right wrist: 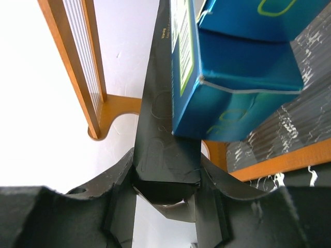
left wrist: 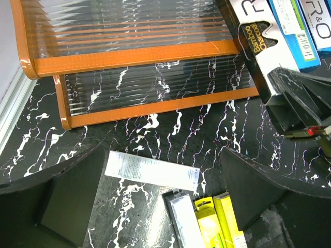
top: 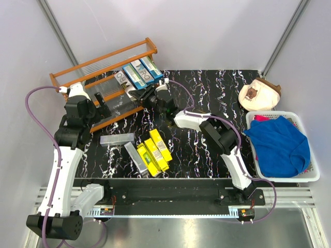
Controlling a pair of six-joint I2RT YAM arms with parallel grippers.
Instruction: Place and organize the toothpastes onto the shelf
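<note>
R wrist cam shows R gripper (right wrist: 166, 178) clamped on black carton (right wrist: 161, 129) (L gripper (left wrist: 164, 155) apart).

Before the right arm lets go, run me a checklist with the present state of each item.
1. Right gripper shut on the black carton: ok.
2. Black carton alongside the blue cartons, touching: ok.
3. Black carton lying flat on the shelf: cannot tell.
4. Free tier space to the left of the black carton: ok.
5. Left gripper open, holding nothing: ok.
6. All cartons off the table: not ok; silver cartons and yellow cartons lie there.
</note>
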